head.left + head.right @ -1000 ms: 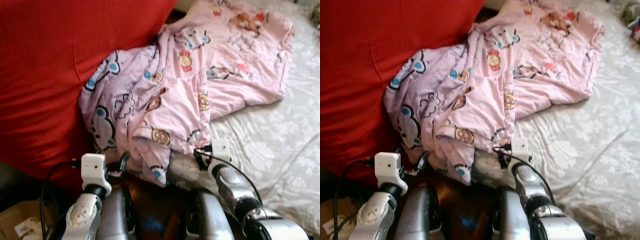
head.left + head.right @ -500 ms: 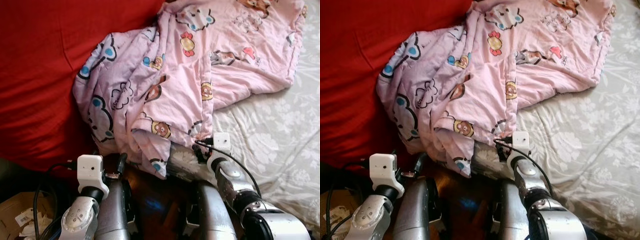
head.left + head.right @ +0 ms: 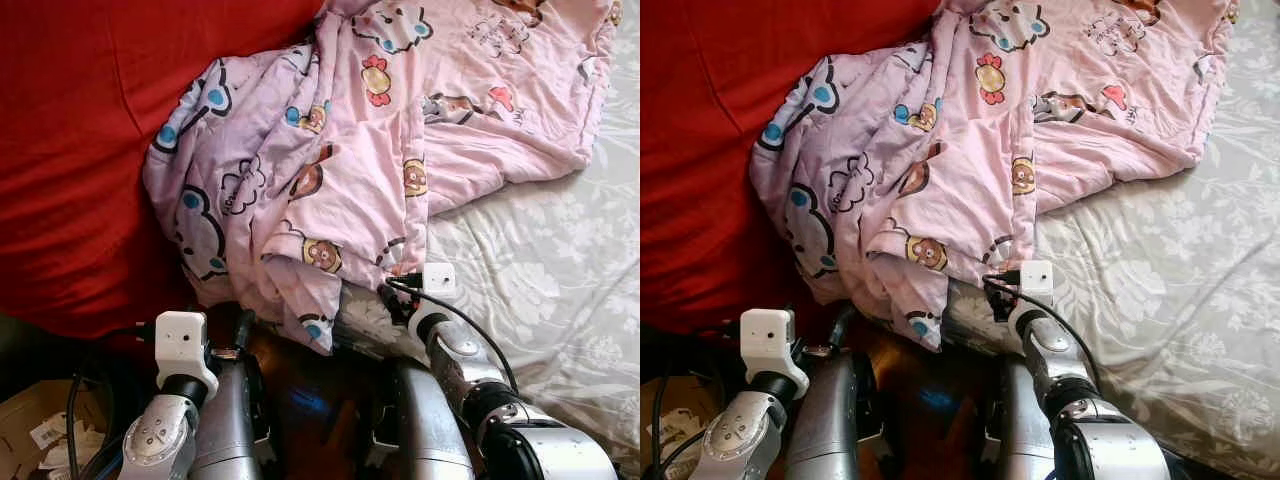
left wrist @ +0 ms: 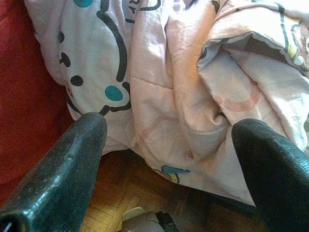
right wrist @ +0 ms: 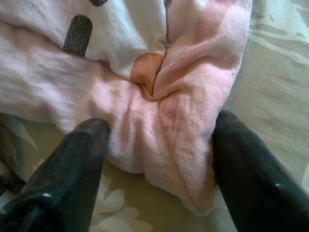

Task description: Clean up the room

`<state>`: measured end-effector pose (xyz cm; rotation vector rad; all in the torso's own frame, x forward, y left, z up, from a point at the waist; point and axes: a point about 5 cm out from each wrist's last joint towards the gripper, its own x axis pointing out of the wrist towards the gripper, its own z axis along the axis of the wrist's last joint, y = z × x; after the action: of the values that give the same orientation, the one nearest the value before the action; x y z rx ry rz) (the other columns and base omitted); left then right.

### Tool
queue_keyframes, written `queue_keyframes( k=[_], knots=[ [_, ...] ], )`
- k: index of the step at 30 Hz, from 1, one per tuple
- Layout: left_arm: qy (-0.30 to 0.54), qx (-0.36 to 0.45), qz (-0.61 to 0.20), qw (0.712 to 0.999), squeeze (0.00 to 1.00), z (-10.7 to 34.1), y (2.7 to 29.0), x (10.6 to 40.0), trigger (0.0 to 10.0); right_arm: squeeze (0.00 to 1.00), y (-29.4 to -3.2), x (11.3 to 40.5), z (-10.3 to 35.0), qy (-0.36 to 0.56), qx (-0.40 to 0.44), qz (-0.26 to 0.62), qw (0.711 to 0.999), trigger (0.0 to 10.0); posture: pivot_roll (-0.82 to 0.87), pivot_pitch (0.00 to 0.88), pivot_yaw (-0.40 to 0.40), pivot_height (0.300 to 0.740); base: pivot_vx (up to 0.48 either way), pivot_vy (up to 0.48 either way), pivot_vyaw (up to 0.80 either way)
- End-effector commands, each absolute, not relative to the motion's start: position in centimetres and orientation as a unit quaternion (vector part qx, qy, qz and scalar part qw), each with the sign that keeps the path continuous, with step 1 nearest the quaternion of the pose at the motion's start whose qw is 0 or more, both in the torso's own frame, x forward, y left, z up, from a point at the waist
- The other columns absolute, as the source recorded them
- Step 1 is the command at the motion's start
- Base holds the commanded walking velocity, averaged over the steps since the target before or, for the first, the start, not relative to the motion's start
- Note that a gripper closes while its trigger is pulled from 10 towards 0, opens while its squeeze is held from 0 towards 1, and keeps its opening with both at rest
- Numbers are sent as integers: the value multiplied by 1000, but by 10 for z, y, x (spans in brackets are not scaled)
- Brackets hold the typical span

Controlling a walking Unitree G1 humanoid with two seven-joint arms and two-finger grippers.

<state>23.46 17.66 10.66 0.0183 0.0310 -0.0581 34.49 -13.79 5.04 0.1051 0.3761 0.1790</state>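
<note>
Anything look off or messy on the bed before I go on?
Yes. The pink cartoon-print quilt lies bunched and twisted, heaped against the red bedding, one corner drooping over the bed's edge toward the wooden floor. The left gripper and right gripper are both open, the left by the quilt's drooping edge above the floor, the right straddling a quilt fold on the grey floral sheet.

- The right gripper (image 5: pixel 159 145) spreads its two long black fingers (image 5: pixel 67 179) wide around a bunched fold of a soft pink quilted blanket (image 5: pixel 164 111).
- A brown printed patch (image 5: pixel 147 72) and a dark oval mark (image 5: pixel 79 34) show on the fabric.
- A pale grey bedsheet with a white floral pattern (image 5: pixel 270 72) lies beneath the fold.
</note>
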Motion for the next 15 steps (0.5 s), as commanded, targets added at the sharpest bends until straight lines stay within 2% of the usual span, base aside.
queue_keyframes(
  k=[1,15],
  knots=[
    [28,3,-30,999,0,104,175,229,10000,0,-136,332,33,218,51,95,970,0,130,388,-50,585,0,0,0],
    [29,3,-28,999,0,102,176,231,10000,0,-136,333,34,213,52,94,971,0,125,378,-54,585,0,0,0]
  ],
)
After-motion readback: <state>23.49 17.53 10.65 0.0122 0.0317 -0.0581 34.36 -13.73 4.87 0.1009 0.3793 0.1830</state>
